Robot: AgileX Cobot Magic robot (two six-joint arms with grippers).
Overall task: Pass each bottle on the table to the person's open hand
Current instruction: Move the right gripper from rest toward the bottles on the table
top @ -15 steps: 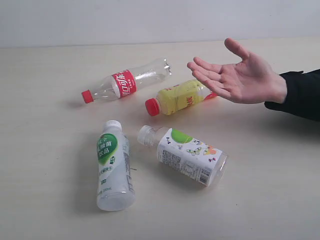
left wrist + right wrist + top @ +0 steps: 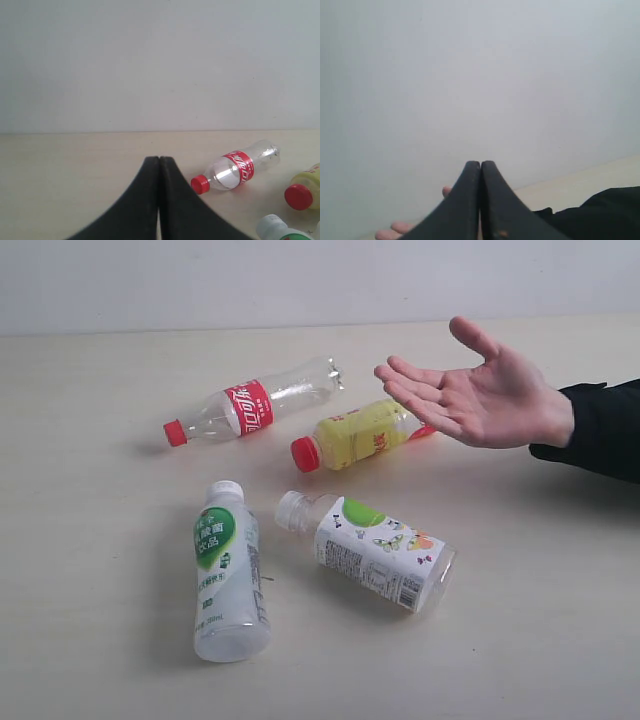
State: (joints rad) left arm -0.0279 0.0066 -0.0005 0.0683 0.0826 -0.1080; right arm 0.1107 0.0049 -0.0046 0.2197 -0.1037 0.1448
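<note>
Yellow bottle lies on the bench near the open hand — start there. Left tool and right tool are pinched closed, empty; spread wide, grip mid-body — not the cap.

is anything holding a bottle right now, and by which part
Nothing is held. The left gripper and right gripper are both shut and empty, the person's hand is open and bare, and the bottles lie on the table.
</note>
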